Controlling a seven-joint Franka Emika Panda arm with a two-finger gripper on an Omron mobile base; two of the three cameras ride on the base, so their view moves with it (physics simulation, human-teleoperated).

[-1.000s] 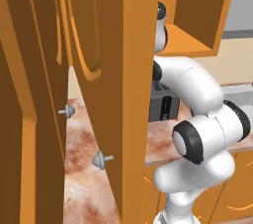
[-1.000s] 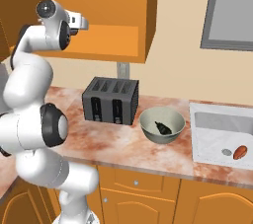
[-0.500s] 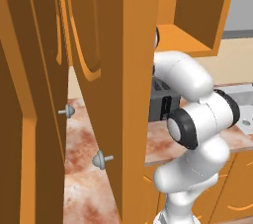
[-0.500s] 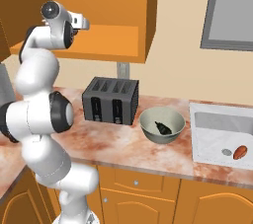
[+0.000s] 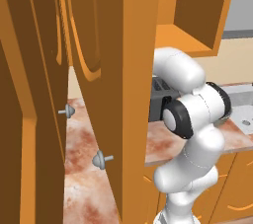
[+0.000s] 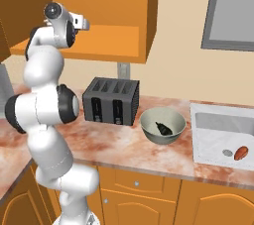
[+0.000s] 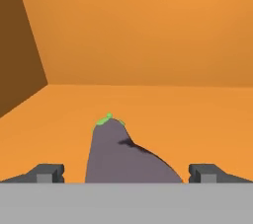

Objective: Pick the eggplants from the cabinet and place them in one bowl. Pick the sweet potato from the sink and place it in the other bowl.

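Wide-open gripper (image 7: 126, 172) straddles dark purple eggplant (image 7: 123, 154) on orange cabinet shelf (image 7: 197, 114), ungrasped; another eggplant already in pale grey-green bowl (image 6: 149, 129); reddish-orange sweet potato (image 6: 241, 152) waits in grey sink (image 6: 218, 122).

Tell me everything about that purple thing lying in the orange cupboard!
It's an eggplant, dull dark purple and smooth, with a small bright green cap at its far tip. It lies flat on the cabinet's orange shelf, pointing away toward the back wall, its fat end nearest the camera. The open pincer has a dark fingertip on each side of it, not squeezing it. Only the shelf looks to be touching it.
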